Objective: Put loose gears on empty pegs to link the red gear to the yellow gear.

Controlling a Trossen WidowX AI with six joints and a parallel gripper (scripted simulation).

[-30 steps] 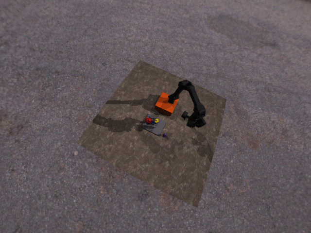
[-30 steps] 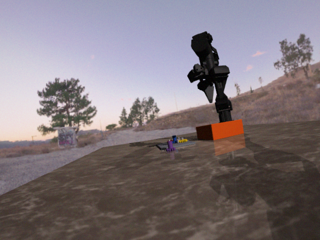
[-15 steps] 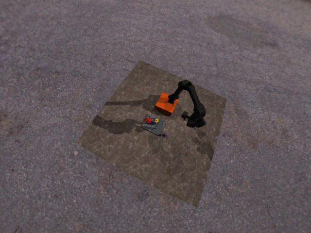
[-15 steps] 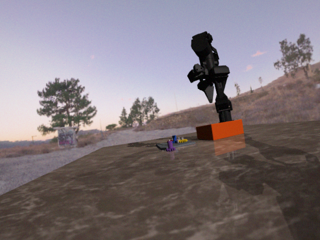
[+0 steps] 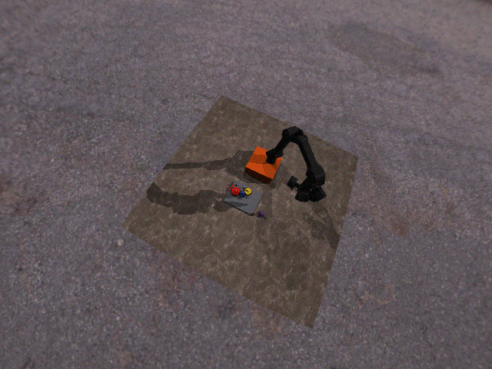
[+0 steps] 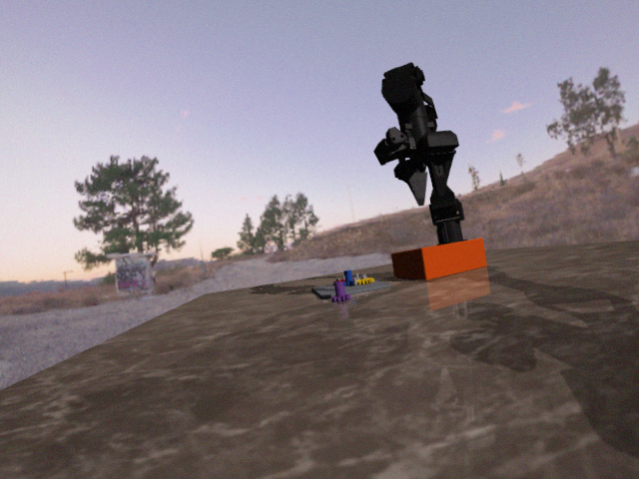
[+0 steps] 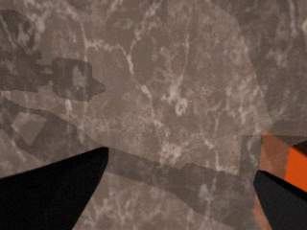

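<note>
The grey board [image 5: 254, 203] [image 6: 323, 297] lies on the table. On it are the red gear [image 5: 235, 191], the yellow gear [image 5: 247, 191] [image 6: 365, 281] and a blue gear [image 5: 241, 194] [image 6: 347, 277] between them. The blue gear looks close to both; whether teeth mesh or it sits fully flat is too small to tell. A purple gear [image 5: 260, 214] [image 6: 339, 290] stands upright on the table just off the board's corner. My gripper [image 7: 179, 165] is open and empty, high above the table and well away from the board. The black stripe cannot be made out.
An orange block [image 5: 260, 162] [image 6: 453, 258] stands behind the board, under the arm's base; its corner also shows at the right edge of the wrist view [image 7: 297, 170]. Arm shadows fall across the table [image 5: 222, 254] [image 6: 258, 391] [image 7: 158, 86].
</note>
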